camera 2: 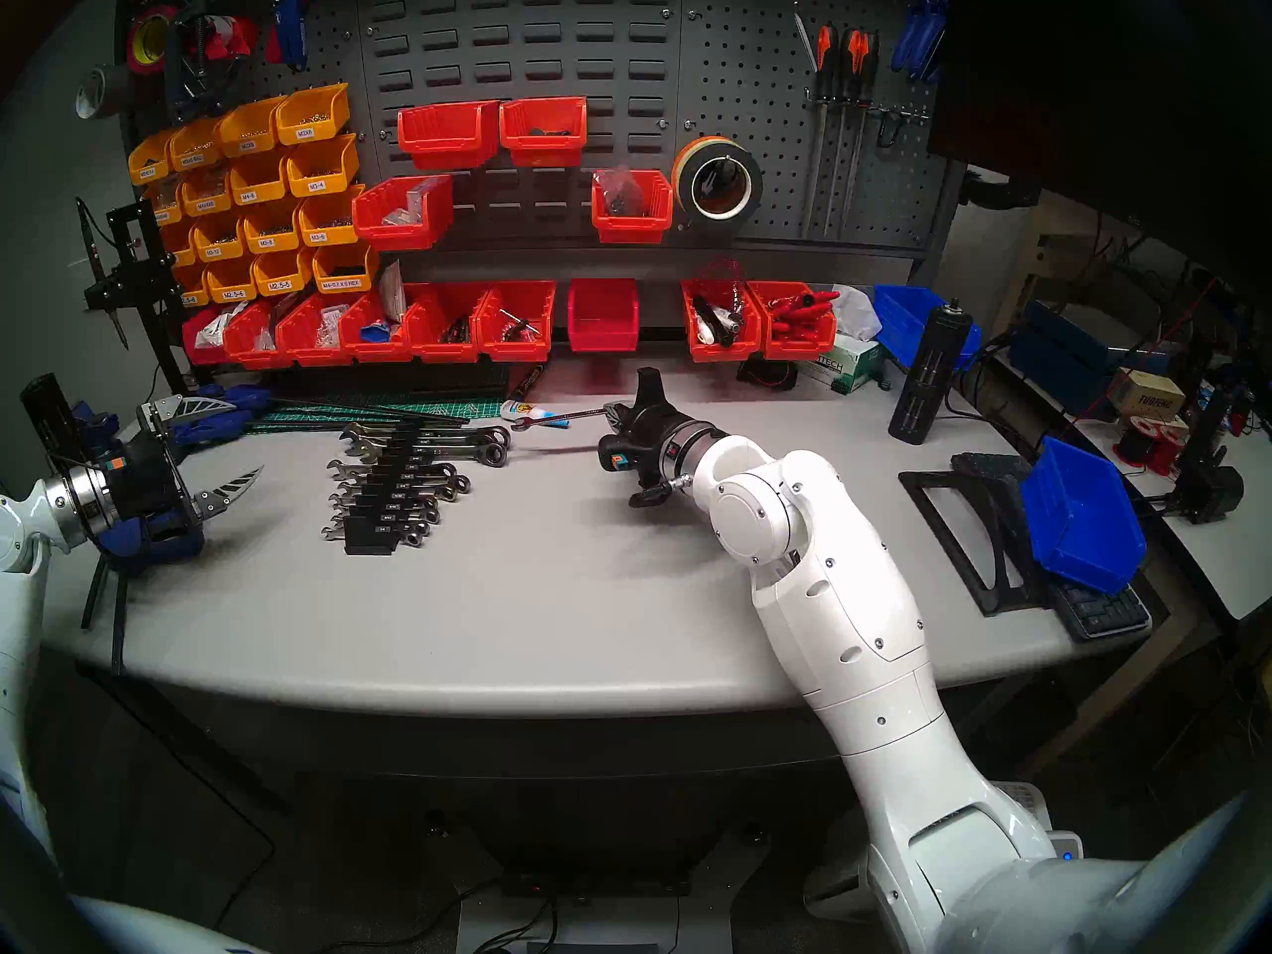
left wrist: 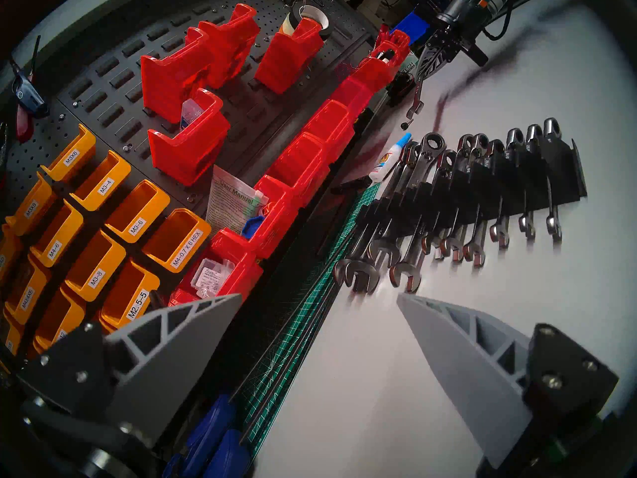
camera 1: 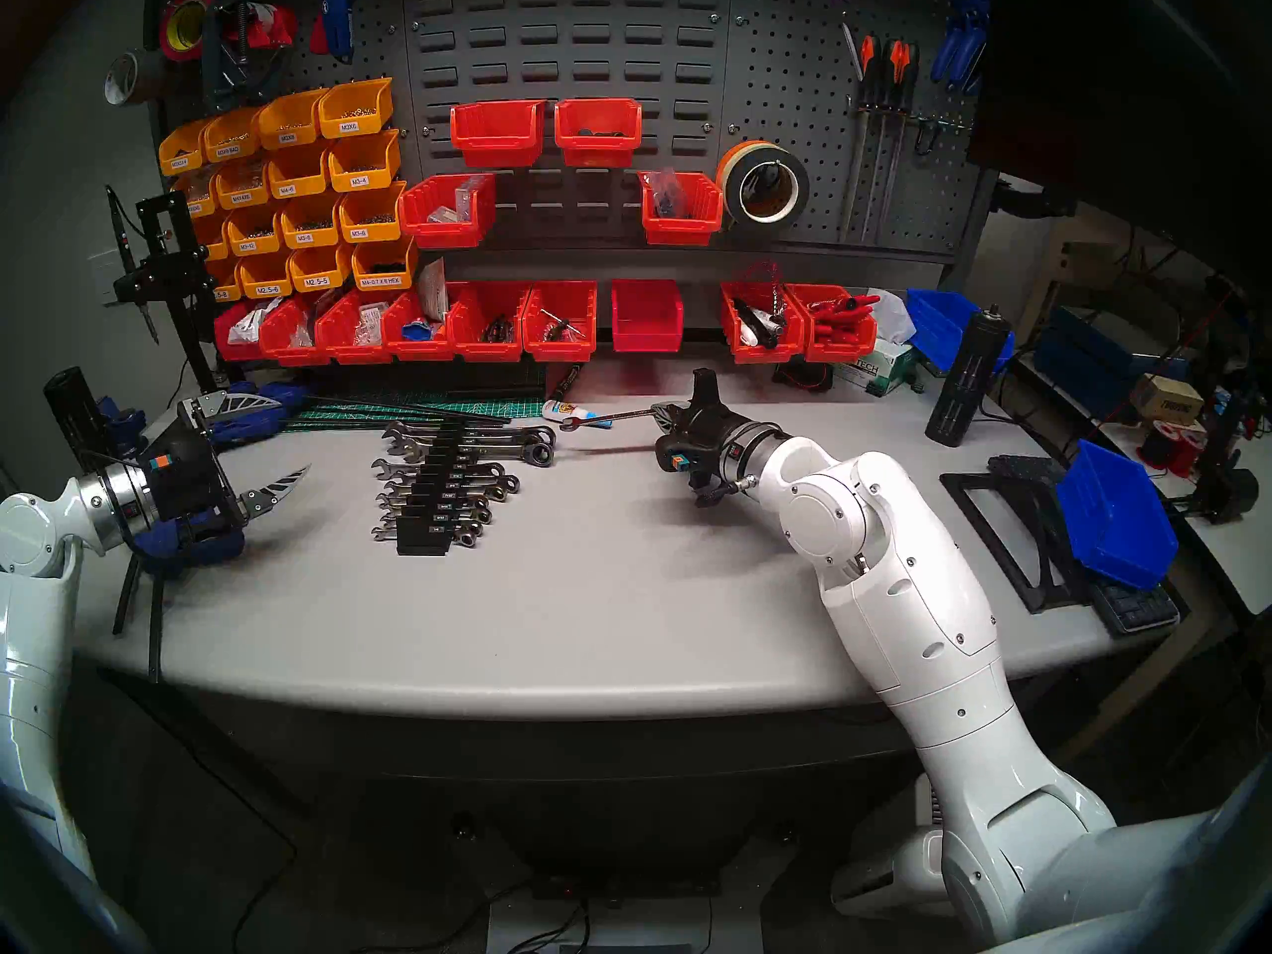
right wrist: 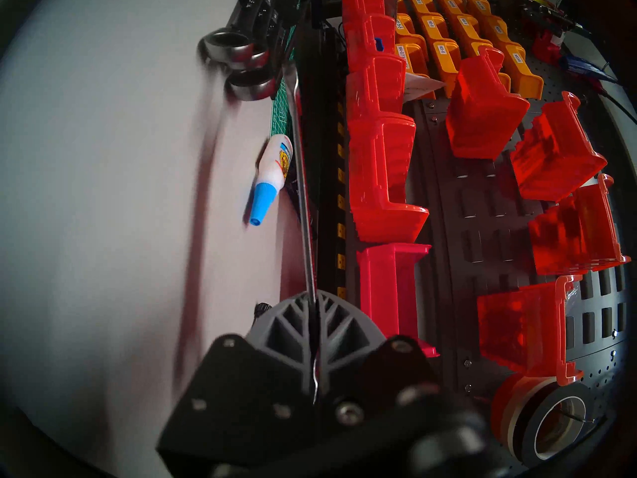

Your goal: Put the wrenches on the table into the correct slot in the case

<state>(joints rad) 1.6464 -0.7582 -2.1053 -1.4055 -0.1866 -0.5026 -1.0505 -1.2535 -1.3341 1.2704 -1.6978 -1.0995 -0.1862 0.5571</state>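
wrench (right wrist: 303, 191) edge-on in pinching right claw (right wrist: 315, 315), rack (left wrist: 482, 187) only in left-wrist view, left claw (left wrist: 319, 298) spread

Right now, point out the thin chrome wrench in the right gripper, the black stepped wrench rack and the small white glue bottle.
thin chrome wrench (camera 1: 612, 418), head left view, mid shank.
black stepped wrench rack (camera 1: 428, 531), head left view, near step.
small white glue bottle (right wrist: 274, 163), right wrist view, body.

A grey table (camera 1: 619, 601) carries the black wrench case (camera 1: 437, 502) at ten o'clock from its centre, a green cutting mat (camera 1: 440, 409) at eleven, a glue bottle (camera 1: 561, 409) at twelve, and a blue bin (camera 1: 1115, 512) at three
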